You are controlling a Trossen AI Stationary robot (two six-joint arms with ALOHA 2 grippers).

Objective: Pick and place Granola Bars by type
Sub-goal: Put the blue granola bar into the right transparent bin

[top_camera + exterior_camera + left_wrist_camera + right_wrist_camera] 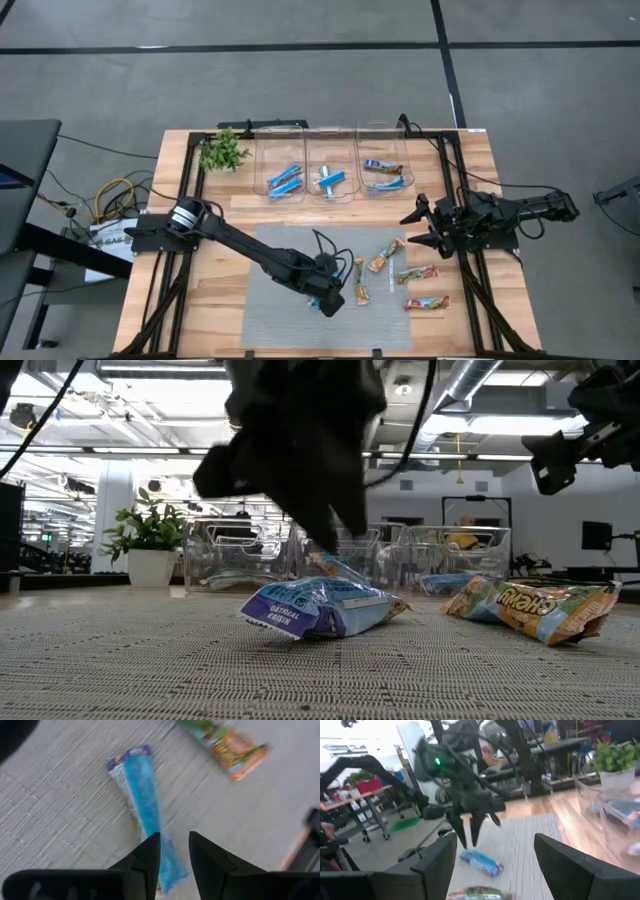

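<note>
Left gripper (174, 851): low over the grey mat (280, 300), fingers narrowed just above one end of a blue bar (142, 800) lying flat; an end-only hold may let it swing or slip.
Tan bars (385, 256): just beside; could be nudged.
Right gripper (420, 228): waiting, fingers wide.
Bins (332, 160): far tabletop edge.

Glossy, crinkled foil wraps the blue bar (145, 805) below the matt black plastic fingers (150, 857) of the left gripper (174, 851). Beneath it lies a grey mat (280, 300) of coarse, ribbed weave. Beyond it, clear glossy plastic bins (332, 165) stand on a smooth pale wooden table (500, 290).
</note>
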